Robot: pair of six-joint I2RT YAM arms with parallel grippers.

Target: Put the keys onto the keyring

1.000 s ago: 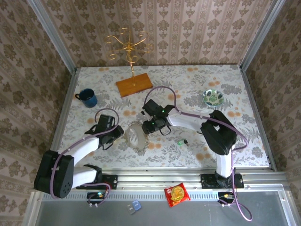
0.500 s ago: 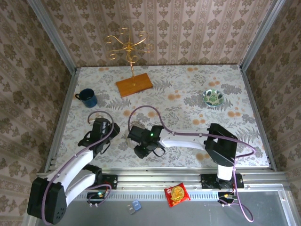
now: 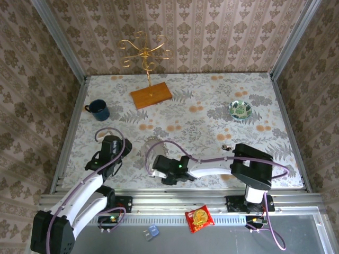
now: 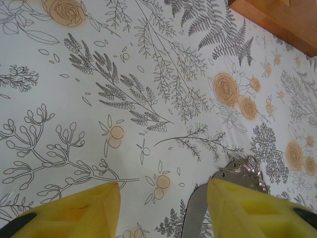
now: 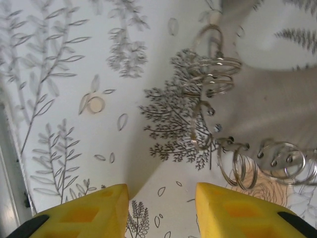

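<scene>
Spread wide and empty at the left gripper, yellow fingers over bare print. Same at the right gripper: spread, pinching nothing. Just ahead of the right fingers, loose on the cloth: coiled grey wire keyring, untouched. Versus a second ago: pulled back from a mid-table meeting toward the near metal rail, left arm off to its own side. Reads as ring let go, no key threaded yet. Green-headed key's earlier spot now under the right forearm, so cannot tell. Tight against the near edge on the right. Open floral tabletop ahead, with blue enamel mug, wooden-based gold stand and patterned dish well apart.
</scene>
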